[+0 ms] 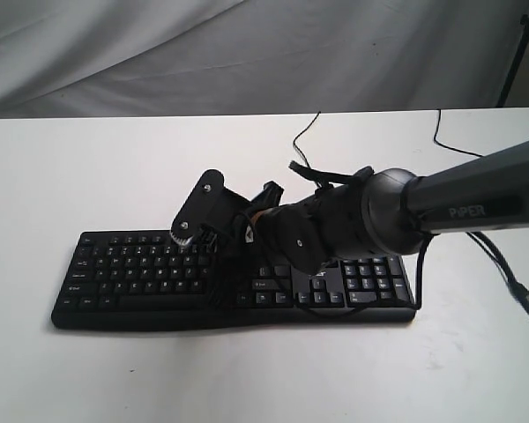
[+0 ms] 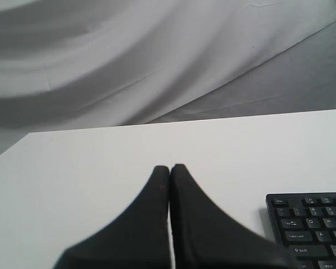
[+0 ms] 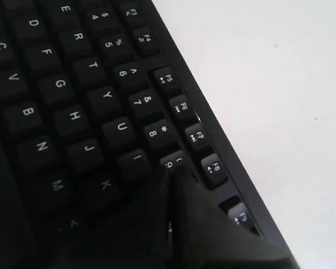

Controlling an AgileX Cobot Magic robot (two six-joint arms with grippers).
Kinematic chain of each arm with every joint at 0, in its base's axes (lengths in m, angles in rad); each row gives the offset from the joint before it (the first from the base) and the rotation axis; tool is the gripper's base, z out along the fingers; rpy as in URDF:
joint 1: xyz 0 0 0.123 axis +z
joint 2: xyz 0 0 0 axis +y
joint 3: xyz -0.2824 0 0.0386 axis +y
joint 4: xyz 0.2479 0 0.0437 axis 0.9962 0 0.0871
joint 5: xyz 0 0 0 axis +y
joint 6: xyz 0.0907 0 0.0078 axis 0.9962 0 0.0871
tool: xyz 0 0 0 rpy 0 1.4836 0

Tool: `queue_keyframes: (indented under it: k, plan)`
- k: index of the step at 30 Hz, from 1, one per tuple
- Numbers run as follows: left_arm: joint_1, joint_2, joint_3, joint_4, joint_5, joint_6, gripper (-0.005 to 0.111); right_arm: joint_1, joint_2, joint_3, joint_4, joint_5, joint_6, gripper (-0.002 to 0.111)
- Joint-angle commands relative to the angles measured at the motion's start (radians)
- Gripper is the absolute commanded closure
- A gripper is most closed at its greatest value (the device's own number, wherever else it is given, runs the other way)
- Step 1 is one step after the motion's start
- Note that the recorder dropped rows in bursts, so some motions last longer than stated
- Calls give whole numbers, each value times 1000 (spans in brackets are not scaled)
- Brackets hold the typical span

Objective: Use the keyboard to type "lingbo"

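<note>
The black keyboard lies across the middle of the white table. My right arm reaches over it from the right, and my right gripper is down over the letter keys at mid-keyboard. In the right wrist view the right gripper is shut on nothing. Its tips sit at the near edge of the 9 key, just past the I key, and hide the keys beneath them on the keyboard. My left gripper is shut and empty over bare table, left of the keyboard's corner.
A thin black cable runs from the keyboard's back to the table's far edge. A second cable trails at the right. A grey cloth backdrop hangs behind the table.
</note>
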Motion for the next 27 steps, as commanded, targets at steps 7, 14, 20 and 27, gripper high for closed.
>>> queue_keyframes:
  k: [7, 14, 20, 27]
  plan:
    - [-4, 3, 5, -1, -4, -3, 106, 2, 33, -5, 4, -21, 0, 108]
    - [-4, 3, 5, -1, -4, -3, 106, 2, 33, -5, 4, -21, 0, 108]
    - [-4, 3, 5, -1, -4, -3, 106, 2, -17, -5, 4, -21, 0, 108]
    - [-4, 3, 5, -1, -4, -3, 106, 2, -122, 15, -6, -3, 0, 108]
